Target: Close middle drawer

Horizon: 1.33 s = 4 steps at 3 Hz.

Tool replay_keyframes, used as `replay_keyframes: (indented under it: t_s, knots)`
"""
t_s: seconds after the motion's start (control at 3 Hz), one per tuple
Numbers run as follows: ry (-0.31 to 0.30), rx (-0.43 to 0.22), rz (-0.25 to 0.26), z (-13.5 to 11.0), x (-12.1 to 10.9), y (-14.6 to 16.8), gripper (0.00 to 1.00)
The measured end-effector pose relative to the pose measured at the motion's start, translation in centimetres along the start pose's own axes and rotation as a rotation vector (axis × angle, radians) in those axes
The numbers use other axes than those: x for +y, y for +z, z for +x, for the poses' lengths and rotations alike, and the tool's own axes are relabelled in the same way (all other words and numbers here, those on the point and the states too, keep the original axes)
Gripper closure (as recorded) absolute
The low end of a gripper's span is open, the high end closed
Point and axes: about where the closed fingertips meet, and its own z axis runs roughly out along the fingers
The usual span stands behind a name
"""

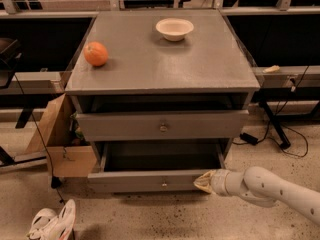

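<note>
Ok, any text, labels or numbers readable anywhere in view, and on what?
None readable: no words, labels or numbers show on the cabinet, the bowl, the orange, the cardboard box or the middle drawer.
The gripper is at that drawer's front, right end.

No text, label, brand, number or sign can be read on anything in view. This applies to the grey wooden cabinet surface (165, 66), the wide grey wooden middle drawer with the small round metal knob (145, 181) and the brown cardboard box (52, 129) beyond the surface's left edge. The pale pincer (204, 181) is at the right end of the middle drawer's front, against its outer face; no marking can be read on it.
</note>
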Motion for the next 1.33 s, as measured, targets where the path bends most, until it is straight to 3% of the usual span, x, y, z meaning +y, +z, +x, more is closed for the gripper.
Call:
replay_keyframes:
  t_s: [0.33,0.67,1.33]
  knots:
    - [-0.008,0.0,0.02,-0.5,-0.8,0.4,0.11]
    - [-0.008,0.0,0.023,-0.5,-0.5,0.3,0.0]
    - [-0.007,0.0,0.023,-0.4,0.5,-0.3,0.0]
